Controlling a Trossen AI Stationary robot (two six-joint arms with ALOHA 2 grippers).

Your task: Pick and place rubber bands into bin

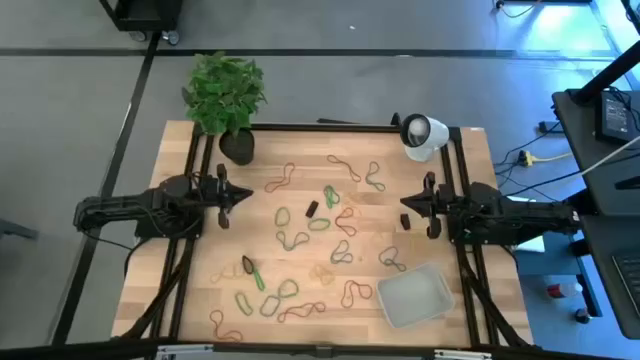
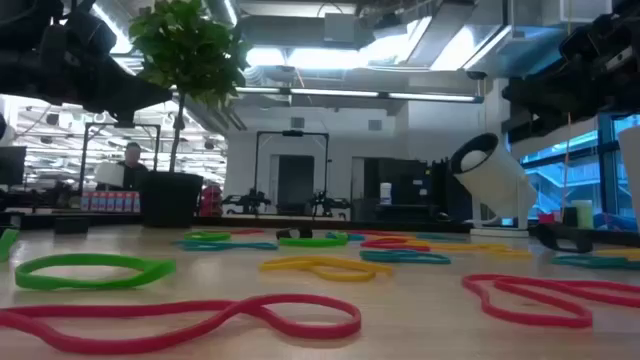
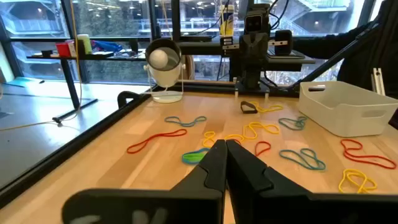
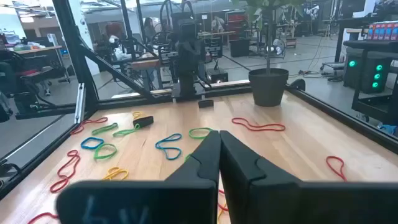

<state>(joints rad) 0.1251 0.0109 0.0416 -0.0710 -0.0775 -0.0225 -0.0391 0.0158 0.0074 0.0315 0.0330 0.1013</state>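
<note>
Left gripper (image 1: 248, 194) and right gripper (image 1: 404, 216) level at opposite table edges, jaws together, empty; thin coloured rubber bands (image 1: 318, 224) scattered across the wooden tabletop (image 1: 470, 160); translucent pale-grey rectangular plastic bin (image 1: 414, 295) below right arm; no writing legible.

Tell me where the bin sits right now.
In the high view the bin sits on the table's near right corner, below the right gripper, with a dark rubber band just beyond its upper-left edge. Nothing shows inside it.
</note>
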